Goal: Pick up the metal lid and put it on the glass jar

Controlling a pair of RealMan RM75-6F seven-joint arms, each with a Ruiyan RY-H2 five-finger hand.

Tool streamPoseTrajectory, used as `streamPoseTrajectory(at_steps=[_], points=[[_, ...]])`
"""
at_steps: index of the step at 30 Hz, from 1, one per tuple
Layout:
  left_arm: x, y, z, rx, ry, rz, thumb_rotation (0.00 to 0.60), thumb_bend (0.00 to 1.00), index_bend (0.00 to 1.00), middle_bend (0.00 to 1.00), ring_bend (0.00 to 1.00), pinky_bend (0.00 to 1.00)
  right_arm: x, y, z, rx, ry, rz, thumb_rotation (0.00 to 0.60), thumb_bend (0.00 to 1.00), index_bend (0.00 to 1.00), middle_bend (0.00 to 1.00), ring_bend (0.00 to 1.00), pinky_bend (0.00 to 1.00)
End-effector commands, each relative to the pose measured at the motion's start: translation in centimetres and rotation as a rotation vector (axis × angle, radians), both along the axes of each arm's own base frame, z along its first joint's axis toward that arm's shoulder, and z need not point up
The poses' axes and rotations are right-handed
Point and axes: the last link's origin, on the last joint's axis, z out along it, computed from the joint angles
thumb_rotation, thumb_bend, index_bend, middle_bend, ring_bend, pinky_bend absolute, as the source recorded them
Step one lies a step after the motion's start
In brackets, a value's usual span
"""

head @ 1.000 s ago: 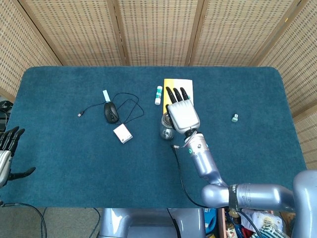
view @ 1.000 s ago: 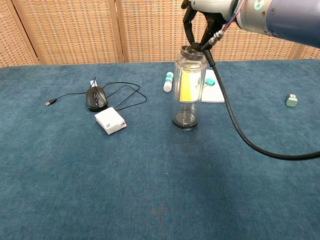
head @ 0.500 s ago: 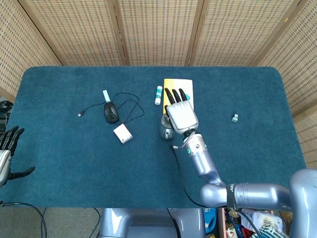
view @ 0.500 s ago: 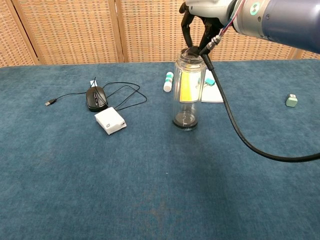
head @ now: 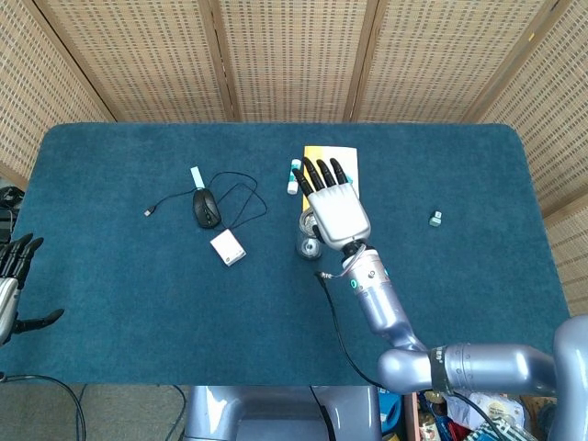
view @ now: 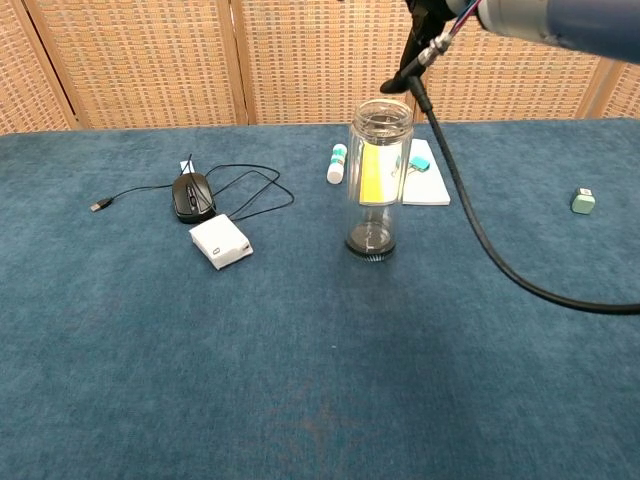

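Hovering over the jar (view: 379,178) mid-table, right hand (head: 335,210) spread, holding nothing; lid placement cannot be confirmed.

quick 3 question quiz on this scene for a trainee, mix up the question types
1. True or false: the glass jar stands upright on the table.
2. What lies nearest the computer mouse? A) small white box B) glue stick C) yellow notepad
3. Fill in: in the head view the right hand hangs over the ____.

Key: 1 true; 2 A; 3 glass jar.
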Motion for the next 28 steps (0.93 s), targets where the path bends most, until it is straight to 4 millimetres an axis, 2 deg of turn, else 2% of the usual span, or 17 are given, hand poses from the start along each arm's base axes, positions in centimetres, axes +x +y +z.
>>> streamPoseTrajectory(at_steps=[1,3,4,5,7,8,11,12,16,17,20,23,28], points=[[0.0,0.0,0.0,0.0,-0.001,-0.001,0.6,0.0,0.0,0.0,0.0,0.0,-0.5,0.8,1.7,-0.018,-0.018,0.019,0.6,0.4,0.0,0.0,0.0,0.04],[0.0,-0.1,0.0,-0.002,-0.003,-0.003,0.6,0.0,0.0,0.0,0.0,0.0,-1.7,2.1,3.2,-0.024,-0.028,0.039,0.6,0.32,0.0,0.0,0.0,0.03],[0.0,-0.1,0.0,-0.002,-0.004,-0.004,0.6,0.0,0.0,0.0,0.0,0.0,-2.1,2.5,3.7,-0.022,-0.032,0.046,0.6,0.22,0.0,0.0,0.0,0.03],[0.0,-0.1,0.0,-0.002,-0.006,-0.007,0.6,0.0,0.0,0.0,0.0,0.0,-3.2,3.3,4.5,-0.027,-0.027,0.066,0.6,0.12,0.0,0.0,0.0,0.03],[0.1,-0.2,0.0,0.0,-0.008,-0.013,0.6,0.0,0.0,0.0,0.0,0.0,-5.9,4.4,5.8,-0.074,0.042,0.116,0.6,0.01,0.0,0.0,0.0,0.02],[0.1,-0.2,0.0,0.001,-0.008,-0.016,0.6,0.0,0.0,0.0,0.0,0.0,-7.6,5.1,6.3,-0.095,0.071,0.142,0.6,0.0,0.0,0.0,0.0,0.02],[0.1,-0.2,-0.1,-0.002,-0.005,-0.023,0.6,0.0,0.0,0.0,0.0,0.0,-11.0,6.7,7.2,-0.126,0.078,0.168,0.6,0.0,0.0,0.0,0.0,0.01],[0.1,-0.2,-0.2,-0.002,-0.005,-0.025,0.6,0.0,0.0,0.0,0.0,0.0,-11.8,7.1,7.3,-0.129,0.07,0.171,0.6,0.0,0.0,0.0,0.0,0.0],[0.3,-0.2,-0.4,0.002,-0.003,-0.035,0.6,0.0,0.0,0.0,0.0,0.0,-17.6,9.5,7.5,-0.137,0.077,0.129,0.6,0.0,0.0,0.0,0.0,0.0],[0.3,-0.1,-0.4,0.002,-0.003,-0.035,0.6,0.0,0.0,0.0,0.0,0.0,-18.0,9.7,7.5,-0.138,0.081,0.125,0.6,0.0,0.0,0.0,0.0,0.0],[0.4,-0.1,-0.7,-0.004,-0.002,-0.048,0.6,0.0,0.0,0.0,0.0,0.0,-20.8,11.0,7.4,-0.147,0.099,0.082,0.6,0.0,0.0,0.0,0.0,0.0],[0.5,-0.3,-0.9,-0.006,0.006,-0.057,0.6,0.0,0.0,0.0,0.0,0.0,-23.5,13.0,7.4,-0.153,0.066,0.034,0.6,0.0,0.0,0.0,0.0,0.0],[0.6,-0.5,-1.0,-0.008,0.011,-0.06,0.6,0.0,0.0,0.0,0.0,0.0,-25.1,14.1,7.5,-0.192,0.037,0.011,0.6,0.0,0.0,0.0,0.0,0.0]])
